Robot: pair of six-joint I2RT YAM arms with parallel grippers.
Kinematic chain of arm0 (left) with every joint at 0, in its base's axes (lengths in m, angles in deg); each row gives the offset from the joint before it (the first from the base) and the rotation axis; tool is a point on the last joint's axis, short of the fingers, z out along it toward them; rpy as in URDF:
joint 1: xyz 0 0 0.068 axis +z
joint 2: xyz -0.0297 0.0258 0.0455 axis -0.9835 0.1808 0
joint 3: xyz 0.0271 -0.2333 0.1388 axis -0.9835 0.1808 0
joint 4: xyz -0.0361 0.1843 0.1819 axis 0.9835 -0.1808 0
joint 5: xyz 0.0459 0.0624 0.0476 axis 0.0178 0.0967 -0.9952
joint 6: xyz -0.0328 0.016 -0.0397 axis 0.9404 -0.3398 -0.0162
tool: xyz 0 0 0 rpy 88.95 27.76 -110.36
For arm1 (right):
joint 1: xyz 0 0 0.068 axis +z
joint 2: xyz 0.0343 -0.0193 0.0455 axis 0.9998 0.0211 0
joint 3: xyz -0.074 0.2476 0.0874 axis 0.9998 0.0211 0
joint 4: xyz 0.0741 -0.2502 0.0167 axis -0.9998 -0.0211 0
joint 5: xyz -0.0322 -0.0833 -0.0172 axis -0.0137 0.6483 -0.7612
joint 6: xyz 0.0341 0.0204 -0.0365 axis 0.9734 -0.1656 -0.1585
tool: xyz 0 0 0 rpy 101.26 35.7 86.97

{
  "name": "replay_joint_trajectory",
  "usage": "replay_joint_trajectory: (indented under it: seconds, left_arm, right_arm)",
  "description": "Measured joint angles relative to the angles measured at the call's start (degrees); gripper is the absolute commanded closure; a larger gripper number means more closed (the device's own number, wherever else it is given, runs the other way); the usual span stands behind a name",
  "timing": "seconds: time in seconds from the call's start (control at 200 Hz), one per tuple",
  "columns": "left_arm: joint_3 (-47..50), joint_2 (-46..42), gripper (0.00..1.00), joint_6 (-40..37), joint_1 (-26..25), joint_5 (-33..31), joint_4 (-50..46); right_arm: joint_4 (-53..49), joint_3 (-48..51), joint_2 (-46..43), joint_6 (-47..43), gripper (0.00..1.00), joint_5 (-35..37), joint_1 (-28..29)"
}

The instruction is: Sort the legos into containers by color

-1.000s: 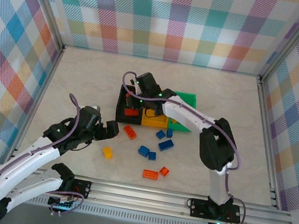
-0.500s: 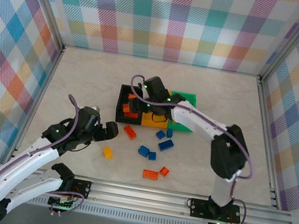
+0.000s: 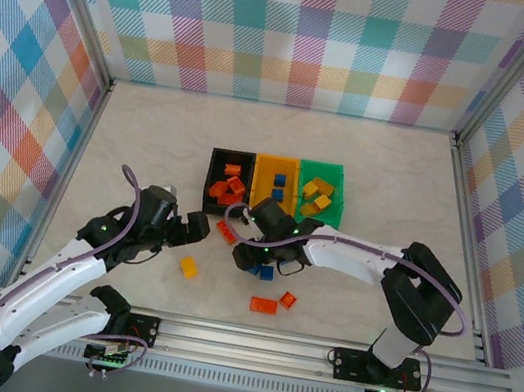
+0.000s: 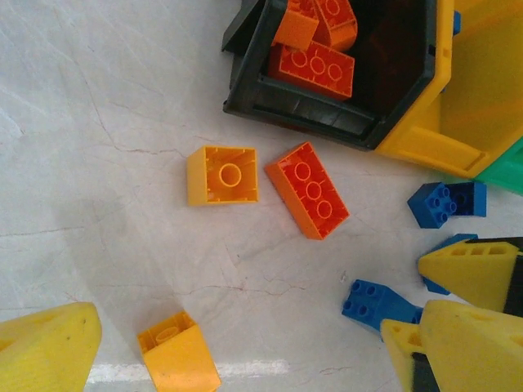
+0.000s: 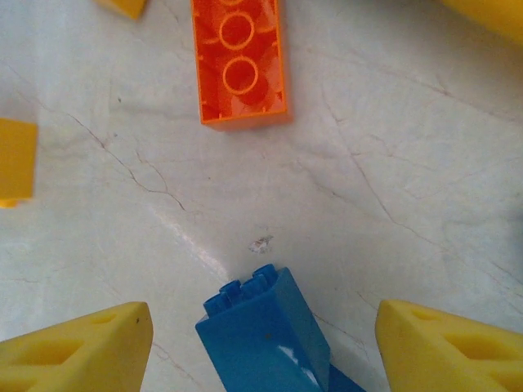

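The black bin holds orange-red legos, the yellow-orange bin holds blue ones, and the green bin holds yellow ones. My right gripper is low over the table in front of the bins and open. A blue lego stands between its fingers, touching neither. An orange-red lego lies just ahead of it. My left gripper is open to the left. A yellow lego lies beside its finger.
Loose legos lie in front of the bins: a yellow square one, an orange-red one, blue ones and two orange-red ones nearer the arms' bases. The right gripper's yellow fingers show in the left wrist view.
My right gripper opened over the black bin, let go of an orange-red lego there, then came down to the table around a blue lego. The left arm has not moved.
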Motion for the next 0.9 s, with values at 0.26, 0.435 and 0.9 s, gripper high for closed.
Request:
replay_joint_trajectory:
  seconds: [0.26, 0.435, 0.9]
  left_arm:
    - [0.8, 0.0, 0.0, 0.0, 0.3, 0.0, 1.1]
    - [1.2, 0.3, 0.0, 0.0, 0.3, 0.0, 1.3]
    - [1.2, 0.2, 0.0, 0.0, 0.3, 0.0, 1.3]
  right_arm:
    - [-0.8, 0.0, 3.5, -2.2, 0.38, 4.3, 2.7]
    - [-0.7, 0.0, 3.8, -2.4, 0.58, 5.4, 3.2]
    - [0.3, -1.7, -5.8, -2.0, 0.7, 7.2, 0.8]
